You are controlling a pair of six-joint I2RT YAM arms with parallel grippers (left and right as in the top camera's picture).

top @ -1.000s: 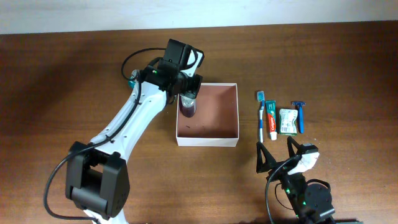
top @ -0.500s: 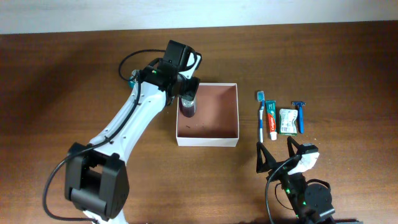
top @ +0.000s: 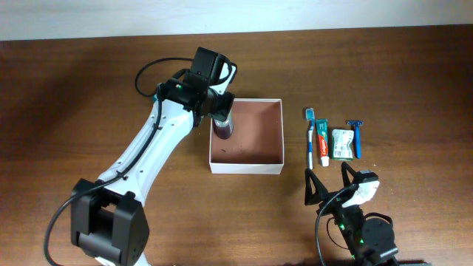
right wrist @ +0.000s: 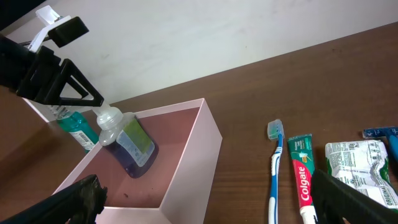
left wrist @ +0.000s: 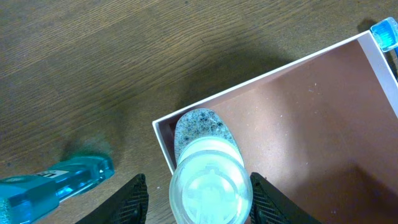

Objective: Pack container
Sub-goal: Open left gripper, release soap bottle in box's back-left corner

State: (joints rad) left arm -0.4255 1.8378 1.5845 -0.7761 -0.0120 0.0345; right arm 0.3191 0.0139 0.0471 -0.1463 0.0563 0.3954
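The container (top: 247,168) is a square white-walled box with a reddish-brown floor, mid-table. A clear bottle (top: 223,129) of purple liquid with a green label and a white cap leans in its far-left corner (left wrist: 198,132). My left gripper (left wrist: 202,202) hovers over the cap. Its fingers (left wrist: 134,200) straddle the cap with a gap showing on the left side, so it is open. In the right wrist view the bottle (right wrist: 130,146) rests on the box floor under those fingers. My right gripper (top: 329,182) stands wide open near the front edge, with nothing in it.
Right of the container lie a toothbrush (top: 310,137), a toothpaste tube (top: 323,142), a white-green packet (top: 341,143) and a blue razor (top: 357,138) in a row. A teal bottle (left wrist: 56,183) stands just outside the container's left wall.
My left gripper has drifted slightly up and to the left while the purple bottle stayed put in the container. The right arm has not moved.
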